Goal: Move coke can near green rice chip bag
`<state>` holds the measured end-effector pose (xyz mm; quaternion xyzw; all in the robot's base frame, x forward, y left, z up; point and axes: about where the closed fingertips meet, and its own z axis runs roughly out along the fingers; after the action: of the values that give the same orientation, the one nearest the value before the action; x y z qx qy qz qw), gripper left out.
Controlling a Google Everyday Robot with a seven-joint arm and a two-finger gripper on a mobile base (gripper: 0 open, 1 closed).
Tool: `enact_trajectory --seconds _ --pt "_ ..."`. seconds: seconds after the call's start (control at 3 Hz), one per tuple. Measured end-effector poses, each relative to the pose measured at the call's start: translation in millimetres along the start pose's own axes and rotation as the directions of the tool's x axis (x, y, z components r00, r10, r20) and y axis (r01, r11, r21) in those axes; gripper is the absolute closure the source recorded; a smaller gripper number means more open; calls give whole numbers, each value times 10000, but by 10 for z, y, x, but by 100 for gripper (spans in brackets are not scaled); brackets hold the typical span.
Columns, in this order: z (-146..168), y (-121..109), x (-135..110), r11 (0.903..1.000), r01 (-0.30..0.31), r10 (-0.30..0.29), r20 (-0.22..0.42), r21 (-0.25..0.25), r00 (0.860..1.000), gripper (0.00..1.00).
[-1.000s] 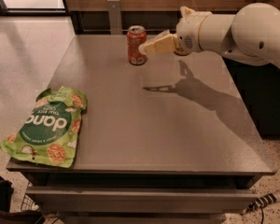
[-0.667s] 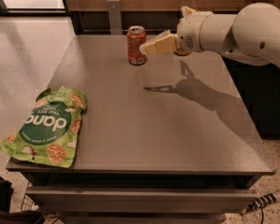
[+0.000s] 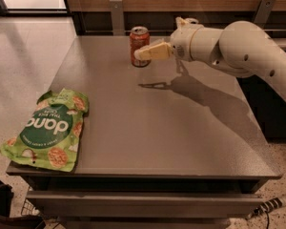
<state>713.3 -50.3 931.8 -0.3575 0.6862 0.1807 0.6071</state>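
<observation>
Coke can (image 3: 139,36): you see it upright at the far edge of the grey worktop (image 3: 157,128), red with a silver top. It is well apart from the bag.
Claw (image 3: 138,55): cream-coloured, it reaches in from the right, level with the can's lower half and overlapping it.
Claw state: it is open and does not grip the can.
Hidden: the claw covers the can's lower right side.
Arm (image 3: 238,46): white and bulky, cut off by the right edge of the view. Its shadow (image 3: 200,94) lies on the worktop below it.
Green rice chip bag (image 3: 45,130): flat and crinkled at the near left corner, its left side hanging past the worktop's edge.
Bag writing: large white letters that read roughly "dang"; the smaller lines above them are too small for you to read.
Can writing: pale markings, not legible.
Bottom left corner: a dark object (image 3: 0,204), cut off and hard to identify.
</observation>
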Motion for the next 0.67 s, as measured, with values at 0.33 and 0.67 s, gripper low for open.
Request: enact_trajectory --seconds 0.33,0.67 --pt "256 44 104 9994 -343 347 495 -91 9982 0" --pt "466 114 176 9977 -587 612 811 -324 9948 0"
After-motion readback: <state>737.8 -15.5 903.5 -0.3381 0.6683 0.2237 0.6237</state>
